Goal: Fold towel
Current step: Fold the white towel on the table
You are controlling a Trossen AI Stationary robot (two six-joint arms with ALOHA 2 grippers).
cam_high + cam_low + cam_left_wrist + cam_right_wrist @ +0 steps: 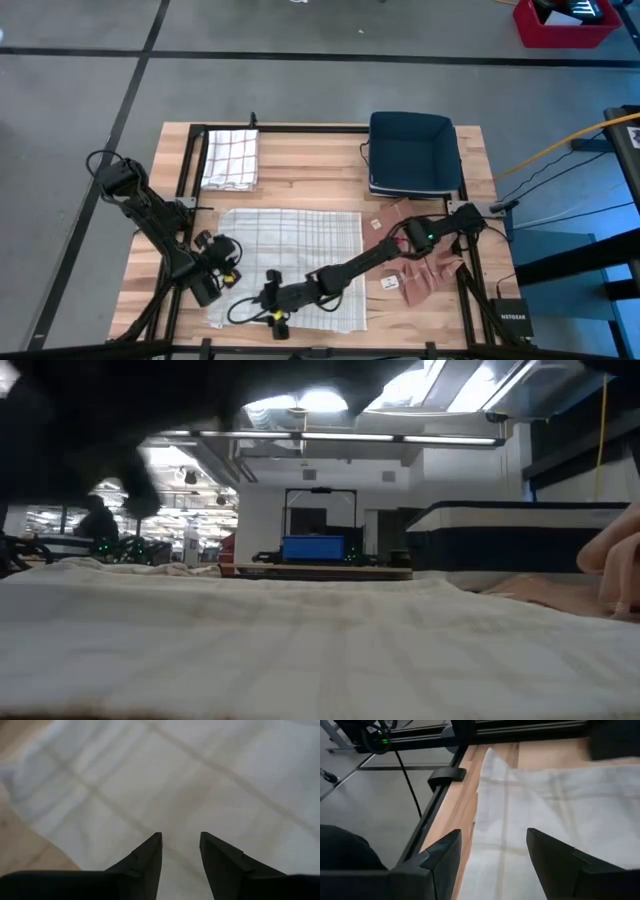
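Spread flat on the light wooden slatted table (330, 145): a pale grey-checked cloth towel (300, 245), filling the middle of the near half. Over its left side, the left gripper (181, 840), dark fingers parted by a narrow gap, nothing between them, tips just above the cloth. Along the towel's near edge, the right gripper (494, 845), fingers spread wide and empty, pointing across the cloth toward the table's left rail; its arm reaching diagonally over the towel's right half.

At the far left corner, a second folded white towel with a dark check (231, 158), well apart from the spread one. At the far right, a dark blue square fabric bin (412, 152). Just right of the spread towel, a crumpled pinkish-brown cloth (425, 265) under the right arm's elbow, touching or nearly touching the towel's right edge. Off the near right corner, a small black box (510, 318).
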